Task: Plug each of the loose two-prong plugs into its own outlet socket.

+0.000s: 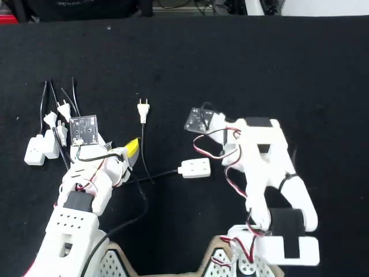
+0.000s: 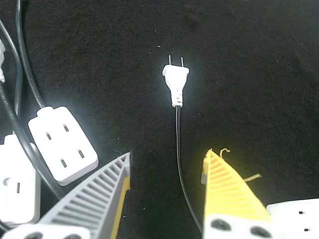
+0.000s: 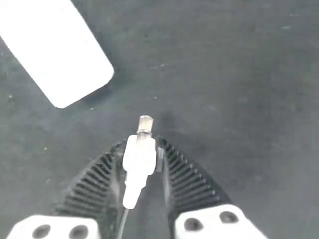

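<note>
White plug (image 2: pixel 175 82), black cord (image 2: pixel 178 149), black table (image 1: pixel 288 69), left pincer (image 2: pixel 168 153) ribbed, yellow and seemingly grey.

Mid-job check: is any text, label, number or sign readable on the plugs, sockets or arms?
None readable.
No print shows on the loose plug, the held plug or the sockets.
Marks on the boards, if any, are too small to read.

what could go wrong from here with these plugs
1. The right jaws grip a small white two-prong plug, but the white rectangular outlet block lies off to one side showing no slots, so the prongs may miss.
2. The open left jaws are above the table, short of the thin black cord and the other white two-prong plug; closing here would likely pinch nothing.
</note>
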Controlling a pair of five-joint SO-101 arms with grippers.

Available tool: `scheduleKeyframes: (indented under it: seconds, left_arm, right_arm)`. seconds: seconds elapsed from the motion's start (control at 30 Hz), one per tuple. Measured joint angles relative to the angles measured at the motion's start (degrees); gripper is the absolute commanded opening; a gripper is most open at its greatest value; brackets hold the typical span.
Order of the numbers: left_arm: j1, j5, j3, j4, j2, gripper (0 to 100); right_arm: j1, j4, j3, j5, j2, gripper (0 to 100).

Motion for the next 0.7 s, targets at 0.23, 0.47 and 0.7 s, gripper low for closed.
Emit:
scheduleKeyframes:
  seconds: [0.23,0.47,0.7]
  left_arm:
    - [0.0,0.0,0.0,0.0,0.0,23]
    - [0.0,0.0,0.0,0.0,0.0,23]
    - [0.0,0.0,0.0,0.0,0.0,23]
  right_arm:
    - [2.5,0.0,0.0,0.3,3.2,1.6]
    - [8.0,0.0,0.3,0.0,3.2,10.9]
    - [8.5,-0.1,2.4,-0.8,3.4,13.5]
